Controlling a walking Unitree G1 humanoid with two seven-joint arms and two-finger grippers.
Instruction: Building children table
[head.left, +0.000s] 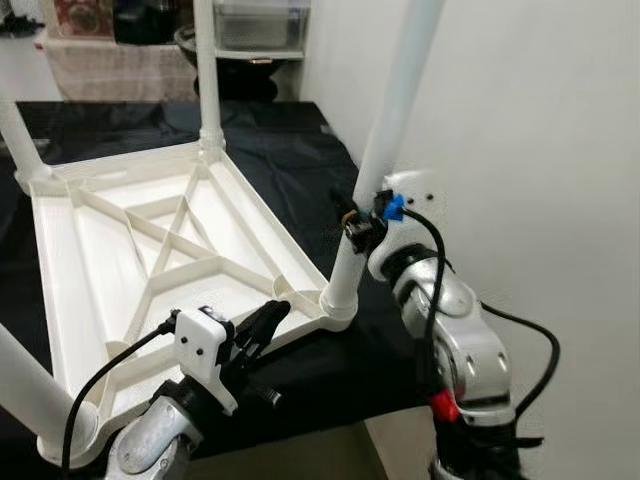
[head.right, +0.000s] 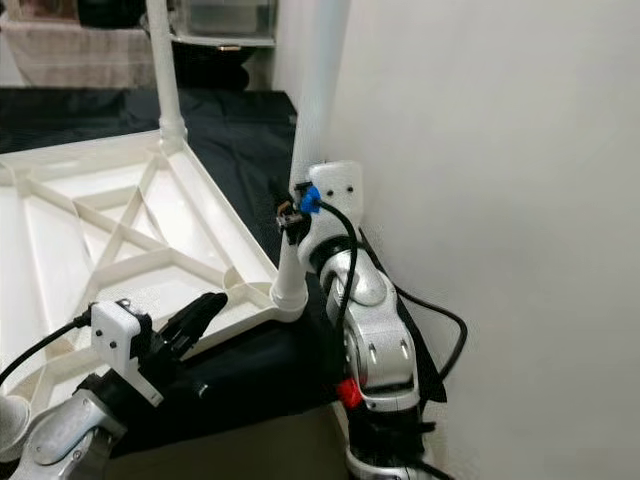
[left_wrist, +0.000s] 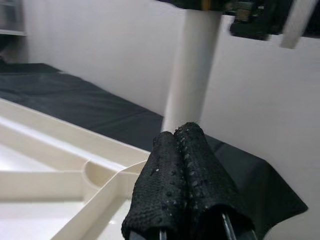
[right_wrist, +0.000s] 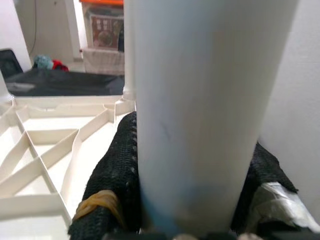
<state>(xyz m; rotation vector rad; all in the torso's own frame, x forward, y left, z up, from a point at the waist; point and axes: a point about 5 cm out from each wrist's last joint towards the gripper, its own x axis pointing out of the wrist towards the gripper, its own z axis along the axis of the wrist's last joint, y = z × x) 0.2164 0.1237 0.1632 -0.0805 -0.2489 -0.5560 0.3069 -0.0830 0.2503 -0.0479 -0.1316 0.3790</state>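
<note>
Presently a white plastic children's table top (head.left: 150, 260) lies upside down on a black cloth (head.left: 290, 150), its ribbed underside facing up and one near corner reaching the cloth's edge beside a white wall (head.left: 540, 120). Four white legs stand in its corner sockets: a far leg (head.left: 207, 70), one at the far left (head.left: 18, 145), one at the near left (head.left: 30, 385), and the near-right leg (head.left: 385, 150), which rises from its socket (head.left: 338, 300) at a slight lean toward the wall. Beyond the cloth, storage shelving (head.left: 255, 30) with bins stands against the back of the room. The right arm (head.left: 465, 340) reaches up along the wall, and the right gripper (right_wrist: 190, 200) is clamped around the near-right leg a little above the socket, with one black finger pressed on each side of the tube. The left gripper (left_wrist: 185, 175) rests low over the table top's near rim, just short of that same socket, its two black fingers pressed together with nothing between them.
</note>
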